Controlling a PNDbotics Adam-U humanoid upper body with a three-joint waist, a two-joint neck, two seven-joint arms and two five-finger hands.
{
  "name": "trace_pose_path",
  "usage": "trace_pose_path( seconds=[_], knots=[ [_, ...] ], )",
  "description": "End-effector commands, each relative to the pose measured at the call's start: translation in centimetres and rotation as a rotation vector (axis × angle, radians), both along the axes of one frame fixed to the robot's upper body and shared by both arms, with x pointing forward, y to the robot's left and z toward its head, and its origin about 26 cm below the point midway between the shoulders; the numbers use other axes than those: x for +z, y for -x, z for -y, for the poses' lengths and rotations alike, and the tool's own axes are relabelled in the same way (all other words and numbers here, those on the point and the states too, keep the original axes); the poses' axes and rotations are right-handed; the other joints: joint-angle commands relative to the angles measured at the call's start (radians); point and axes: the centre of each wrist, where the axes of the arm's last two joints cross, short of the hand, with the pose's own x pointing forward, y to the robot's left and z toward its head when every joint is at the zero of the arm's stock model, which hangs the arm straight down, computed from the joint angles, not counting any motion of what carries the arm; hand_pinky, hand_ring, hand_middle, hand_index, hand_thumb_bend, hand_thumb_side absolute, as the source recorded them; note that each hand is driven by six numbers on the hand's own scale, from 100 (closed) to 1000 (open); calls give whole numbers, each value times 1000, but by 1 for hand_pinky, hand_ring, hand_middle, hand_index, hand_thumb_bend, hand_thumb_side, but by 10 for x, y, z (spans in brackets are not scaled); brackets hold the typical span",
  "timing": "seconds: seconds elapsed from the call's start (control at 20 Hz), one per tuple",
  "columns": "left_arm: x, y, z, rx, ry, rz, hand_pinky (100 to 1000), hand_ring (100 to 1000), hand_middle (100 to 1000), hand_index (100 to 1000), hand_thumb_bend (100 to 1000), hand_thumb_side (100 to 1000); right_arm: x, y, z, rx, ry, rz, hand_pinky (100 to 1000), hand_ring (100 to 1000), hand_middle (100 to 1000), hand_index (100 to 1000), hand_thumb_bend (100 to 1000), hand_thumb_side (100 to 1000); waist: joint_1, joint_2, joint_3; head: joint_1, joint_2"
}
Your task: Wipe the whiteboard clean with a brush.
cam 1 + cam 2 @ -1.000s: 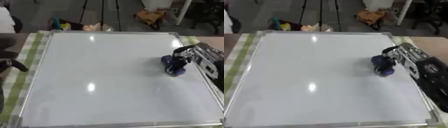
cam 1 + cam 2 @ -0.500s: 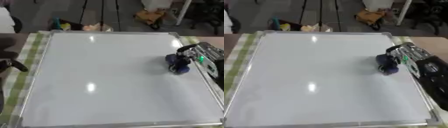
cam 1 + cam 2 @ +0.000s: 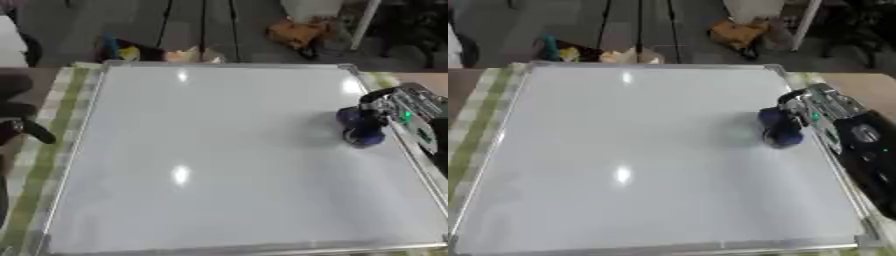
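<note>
Right eye view shows your right hand over the whiteboard's right edge, its fingers curled round the brush, a dark blue, rounded eraser whose underside sits on the board just inside the right rim, about midway up. Over the last second the brush has slid a little toward that right rim and slightly up the board; the rest of the scene sits as it did, so this reads as a real stroke and not a head tilt. That puts you at the end of a pass along the right side, by my reading. The whiteboard itself lies flat on a green-checked cloth, silver-framed, glossy, with two bright ceiling reflections and no marks that I can make out anywhere on its surface, so little wiping seems left. Your left hand shows only as a dark shape at the left edge, off the board; whether it is closed or not you cannot tell from here.
</note>
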Motion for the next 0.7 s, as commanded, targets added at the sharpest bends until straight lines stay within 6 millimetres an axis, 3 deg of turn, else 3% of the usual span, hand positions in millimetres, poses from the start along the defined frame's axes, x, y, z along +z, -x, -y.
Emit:
trace_pose_path(
  seconds=[0.05,0.4,0.7],
  knots=[
    [5,3,0,-6,-11,24,419,834,732,630,100,919,-3,4,-1,27,9,-20,656,638,324,279,100,684,5,-16,-2,0,-11],
    [6,3,1,-11,-11,26,420,834,732,631,100,919,9,29,-39,219,12,23,646,628,318,271,100,684,0,-18,0,-1,-10],
    [6,3,2,-14,-10,26,421,833,731,632,100,918,7,41,-56,299,63,23,649,633,323,276,100,691,-4,-26,7,-4,-10]
  ],
)
